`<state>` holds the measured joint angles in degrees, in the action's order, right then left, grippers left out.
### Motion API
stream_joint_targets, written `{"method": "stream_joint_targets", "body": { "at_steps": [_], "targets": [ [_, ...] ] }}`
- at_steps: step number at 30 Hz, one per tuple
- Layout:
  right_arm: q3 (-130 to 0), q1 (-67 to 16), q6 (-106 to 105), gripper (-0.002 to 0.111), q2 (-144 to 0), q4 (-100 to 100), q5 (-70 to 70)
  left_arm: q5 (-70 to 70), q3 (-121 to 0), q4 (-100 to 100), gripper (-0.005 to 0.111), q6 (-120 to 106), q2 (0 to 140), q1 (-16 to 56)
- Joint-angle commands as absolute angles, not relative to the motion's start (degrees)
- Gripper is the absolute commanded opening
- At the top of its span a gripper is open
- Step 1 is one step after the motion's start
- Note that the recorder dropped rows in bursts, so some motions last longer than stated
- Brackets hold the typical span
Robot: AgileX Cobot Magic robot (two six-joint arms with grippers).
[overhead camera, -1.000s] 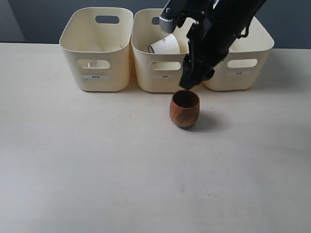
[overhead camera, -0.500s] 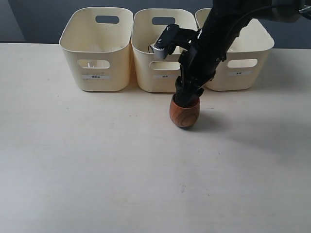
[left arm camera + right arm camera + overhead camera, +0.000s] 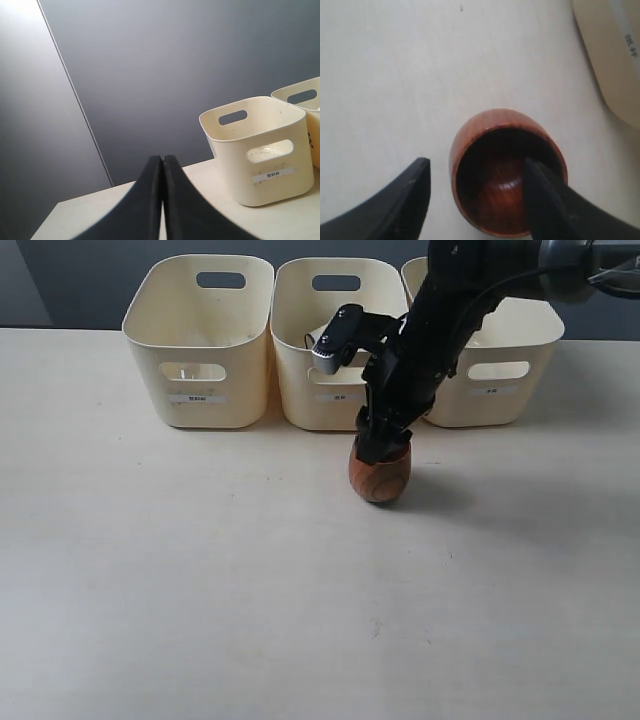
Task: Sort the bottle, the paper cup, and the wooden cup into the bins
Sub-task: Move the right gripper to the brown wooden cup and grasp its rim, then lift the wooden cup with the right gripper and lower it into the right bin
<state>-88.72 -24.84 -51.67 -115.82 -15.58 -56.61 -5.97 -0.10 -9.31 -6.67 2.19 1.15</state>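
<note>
Right gripper jaws are spread, straddling one wall of the wooden cup: one finger sits down inside the dark bowl, the other finger is outside, off the outer wall with a visible gap of table between. Not gripping yet, no contact I can confirm on the outside finger.

So the relation that matters: cup rim wall lies between the fingers, cup axis vertical, approach from above. My read is the next move just needs the jaws to pinch that wall, then lift straight up. Risk as I judge it: a single-wall pinch on a rounded cup can tip it if the outer finger lands first.

In the exterior view the wooden cup stands upright on the table, just in front of the middle bin, with the right gripper dipping into its mouth. The right bin is close behind the arm.

A white cup shape shows inside the middle bin, mostly hidden by the arm. Bottle not visible.

Left gripper jaws are pressed together, holding nothing, looking past the left bin. It is well away from the cup; right arm is the one on it.
</note>
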Motion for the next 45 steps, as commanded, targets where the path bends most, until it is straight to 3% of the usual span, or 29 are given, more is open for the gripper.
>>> {"method": "stream_joint_targets", "body": {
  "at_steps": [1, 31, 33, 34, 37, 45],
  "targets": [
    [-88.96, -24.85, -52.46, 0.053, -116.57, -16.25, -56.17, -6.1, 0.0, -9.34, 0.0, -6.54, 2.05, 1.24],
    [-88.96, -24.85, -52.5, 0.053, -121.54, -15.9, -56.61, -6.1, 0.0, -9.34, 0.0, -6.54, 2.05, 1.24],
    [-88.96, -24.85, -52.5, 0.047, -122.02, -15.46, -56.61, -6.1, 0.0, -9.34, 0.0, -6.54, 2.05, 1.24],
    [-88.96, -24.85, -52.5, 0.039, -122.25, -15.07, -56.61, -6.1, 0.0, -9.34, 0.0, -6.54, 2.05, 1.24],
    [-88.96, -24.85, -53.03, -0.001, -122.25, -13.0, -57.07, -6.1, 0.0, -9.34, 0.0, -6.54, 2.05, 1.24],
    [-88.96, -24.85, -53.49, 0.001, -122.13, -12.23, -58.2, -6.1, 0.0, -9.34, 0.0, -6.54, 2.05, 1.24]
  ]
}}
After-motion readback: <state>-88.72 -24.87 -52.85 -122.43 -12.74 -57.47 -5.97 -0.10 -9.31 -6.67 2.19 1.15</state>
